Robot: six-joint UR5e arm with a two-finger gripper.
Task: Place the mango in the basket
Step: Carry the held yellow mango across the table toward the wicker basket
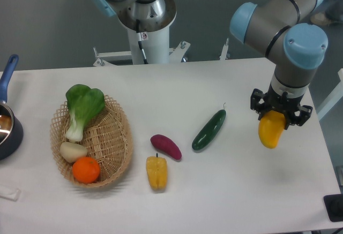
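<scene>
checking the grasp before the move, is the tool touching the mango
Touching. The fixed camera shows the tool closed around the upper end of the mango, which hangs below it at the table's right side with no gap visible.

The mango [270,130] hangs far right of the basket [119,147].
</scene>
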